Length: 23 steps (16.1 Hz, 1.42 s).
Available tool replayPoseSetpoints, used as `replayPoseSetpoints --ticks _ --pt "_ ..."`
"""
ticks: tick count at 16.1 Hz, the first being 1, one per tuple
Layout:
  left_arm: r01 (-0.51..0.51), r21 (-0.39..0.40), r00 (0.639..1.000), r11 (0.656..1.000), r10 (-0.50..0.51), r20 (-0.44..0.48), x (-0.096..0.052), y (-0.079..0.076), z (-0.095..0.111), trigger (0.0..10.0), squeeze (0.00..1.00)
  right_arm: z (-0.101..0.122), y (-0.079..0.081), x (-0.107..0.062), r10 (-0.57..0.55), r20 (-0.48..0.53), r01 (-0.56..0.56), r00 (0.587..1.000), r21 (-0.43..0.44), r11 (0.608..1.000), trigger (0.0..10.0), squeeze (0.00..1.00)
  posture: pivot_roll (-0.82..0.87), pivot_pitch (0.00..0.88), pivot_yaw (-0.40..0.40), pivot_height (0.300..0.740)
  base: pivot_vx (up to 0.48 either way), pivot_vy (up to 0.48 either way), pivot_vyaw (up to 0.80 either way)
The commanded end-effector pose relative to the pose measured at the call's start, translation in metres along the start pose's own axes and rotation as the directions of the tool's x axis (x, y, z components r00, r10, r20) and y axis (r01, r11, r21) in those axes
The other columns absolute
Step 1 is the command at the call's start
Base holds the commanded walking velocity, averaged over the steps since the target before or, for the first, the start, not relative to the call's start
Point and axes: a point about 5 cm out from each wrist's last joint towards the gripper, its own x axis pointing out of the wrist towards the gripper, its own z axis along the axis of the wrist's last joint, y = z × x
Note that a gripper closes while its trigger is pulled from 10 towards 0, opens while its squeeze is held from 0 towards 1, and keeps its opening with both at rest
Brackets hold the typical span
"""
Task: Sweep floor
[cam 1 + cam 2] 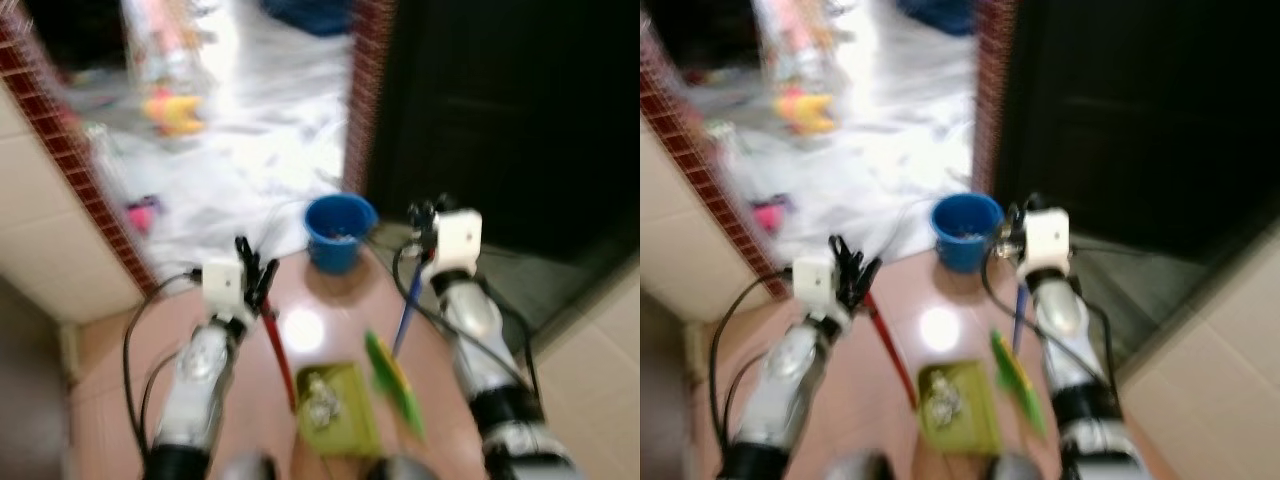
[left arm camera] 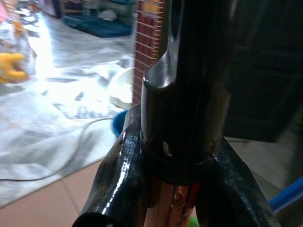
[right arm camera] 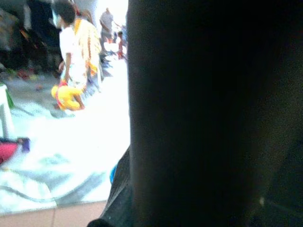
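Here, the left gripper jaws are clamping the red dustpan handle, its axis running down to the green dustpan, while the right gripper is holding the blue-handled broom beside it, short of the blue bucket.

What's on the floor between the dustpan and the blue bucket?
Bare reddish tile with a bright glare spot, seen in the left eye view, between the green dustpan and the blue bucket.
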Motion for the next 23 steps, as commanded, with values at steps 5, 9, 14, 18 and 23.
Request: replayPoseSetpoints --ticks 5,9,14,18,23 --pt "-0.054 -0.035 0.985 0.998 0.059 0.162 0.013 0.012 0.038 10.0 0.0 -0.002 -0.004 0.001 0.012 -0.011 -0.013 1.0 -0.095 0.995 10.0 0.0 -0.03 0.0 0.007 0.74 0.0 0.0 0.0" --pt "-0.148 -0.041 0.935 0.988 0.154 0.32 0.023 0.026 0.084 10.0 0.0 -0.002 -0.004 0.002 0.007 -0.013 -0.008 1.0 -0.098 0.995 10.0 0.0 -0.03 0.0 0.008 0.74 0.0 0.0 0.0" --pt "-0.236 -0.059 0.84 0.97 0.234 0.489 0.03 0.038 0.143 10.0 0.0 -0.001 0.001 0.003 0.022 -0.006 -0.023 1.0 -0.098 0.995 10.0 0.0 -0.03 0.0 0.01 0.74 0.0 0.0 0.0" --pt "-0.317 -0.079 0.783 0.945 0.308 0.54 0.034 0.052 0.165 10.0 0.0 0.0 0.004 0.003 0.03 0.001 -0.03 1.0 -0.09 0.996 10.0 0.0 -0.03 0.0 0.014 0.74 0.0 0.0 0.0" --pt "-0.323 -0.088 0.76 0.942 0.314 0.569 0.04 0.049 0.18 10.0 0.0 0.001 0.007 0.004 0.049 0.007 -0.048 0.999 -0.093 0.994 10.0 0.0 -0.03 0.0 0.012 0.74 0.39 0.0 0.0"
